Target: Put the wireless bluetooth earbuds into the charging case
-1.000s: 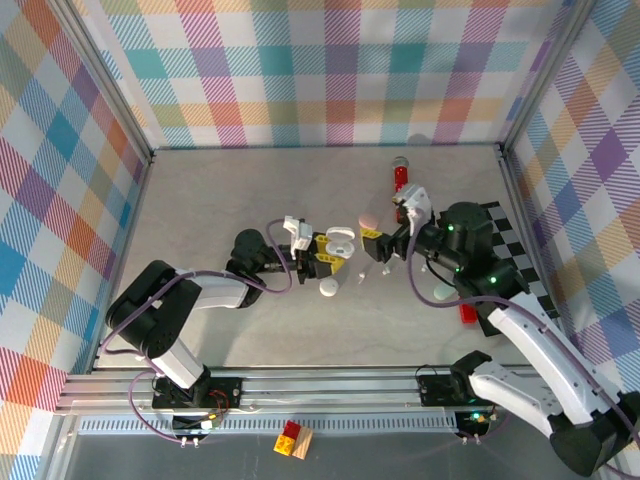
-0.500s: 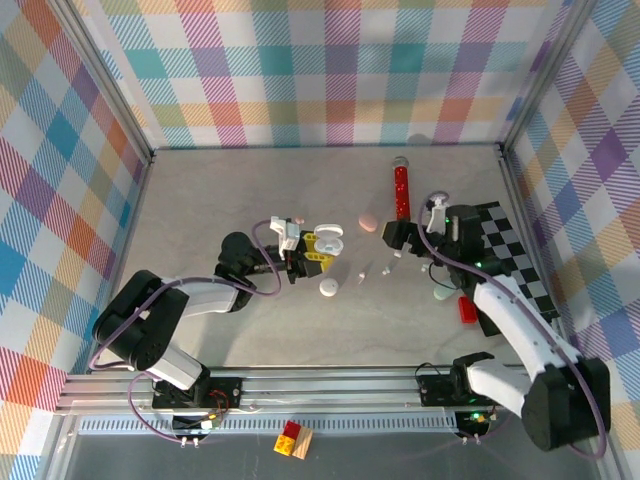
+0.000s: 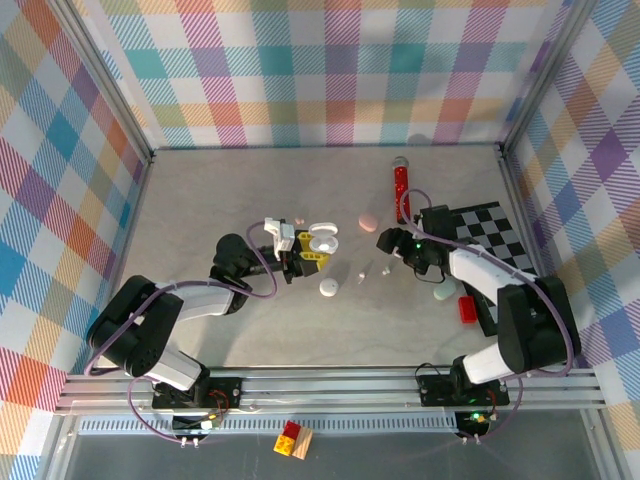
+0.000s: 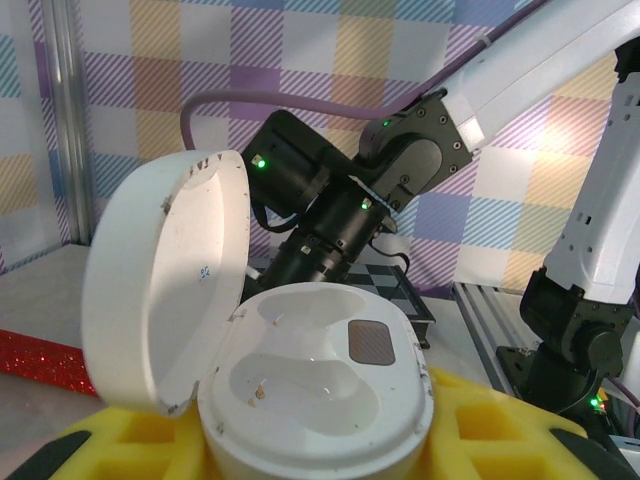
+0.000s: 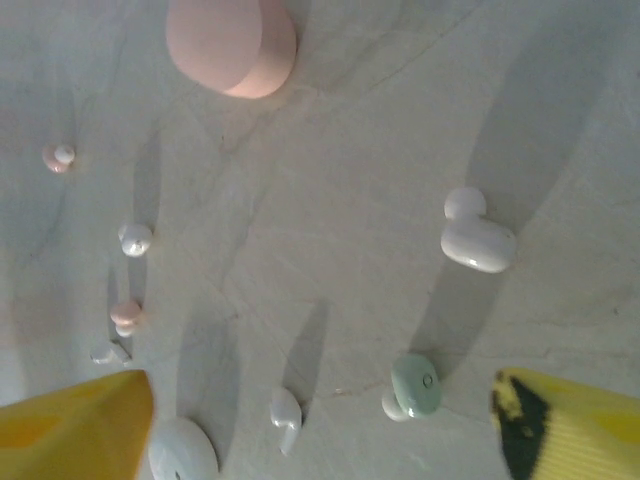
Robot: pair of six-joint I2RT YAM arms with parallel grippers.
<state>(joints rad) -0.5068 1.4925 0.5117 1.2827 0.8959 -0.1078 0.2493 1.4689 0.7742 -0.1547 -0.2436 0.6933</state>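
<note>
White and hinged open, the charging case (image 4: 320, 400) is clamped between the yellow fingers (image 4: 500, 425) of the left gripper (image 3: 308, 256), its lid (image 4: 160, 300) tipped up to the left and its empty wells facing up. The right gripper (image 5: 320, 440) hangs low over the grey tabletop (image 5: 350, 150) with its yellow fingertips (image 5: 70, 430) spread wide, holding nothing. Beneath it the earbuds (image 5: 478, 240) lie loose and apart, a mint-green earbud (image 5: 414, 386) among white and pink ones, and a pink case (image 5: 232, 40) lies off to one side.
</note>
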